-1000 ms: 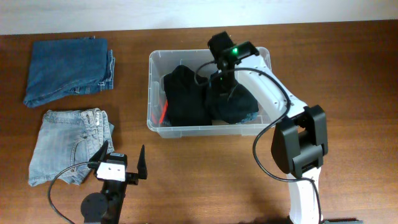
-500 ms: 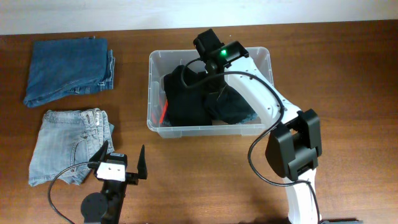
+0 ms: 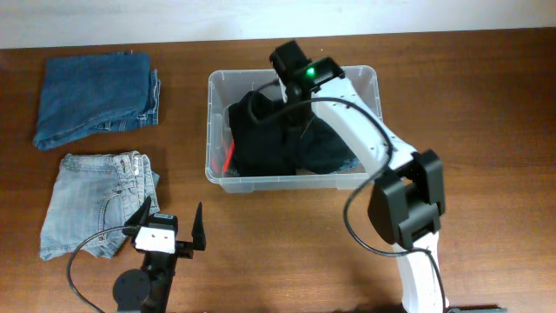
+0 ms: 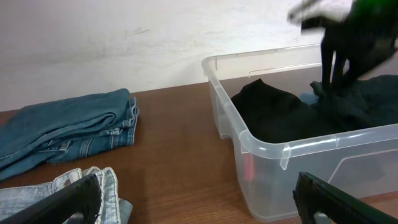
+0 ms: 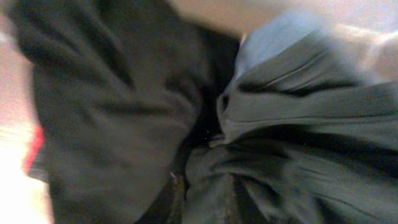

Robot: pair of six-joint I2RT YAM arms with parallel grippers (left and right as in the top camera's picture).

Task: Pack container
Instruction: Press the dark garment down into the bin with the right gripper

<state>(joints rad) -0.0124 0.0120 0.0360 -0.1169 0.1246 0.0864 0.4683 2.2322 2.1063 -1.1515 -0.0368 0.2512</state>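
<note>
The clear plastic container (image 3: pixel 211 130) stands at the middle back of the table and also shows in the left wrist view (image 4: pixel 298 146). It holds a black garment (image 3: pixel 256 139) on the left and a dark grey garment (image 3: pixel 326 152) on the right. My right gripper (image 3: pixel 298 111) reaches down into the container between them. In the right wrist view the grey garment (image 5: pixel 311 143) has folds that bunch toward the jaws (image 5: pixel 202 186), beside the black garment (image 5: pixel 106 106). The fingertips themselves show at the bottom edge. My left gripper (image 3: pixel 172 222) is open and empty near the front edge (image 4: pixel 199 211).
Folded dark blue jeans (image 3: pixel 95 100) lie at the back left. Folded light blue jeans (image 3: pixel 95 204) lie in front of them, close to my left gripper. Both show in the left wrist view (image 4: pixel 68 127) (image 4: pixel 93 186). Something red (image 3: pixel 228 159) shows at the container's left wall.
My right arm has moved left over the container. The left arm has not moved.
</note>
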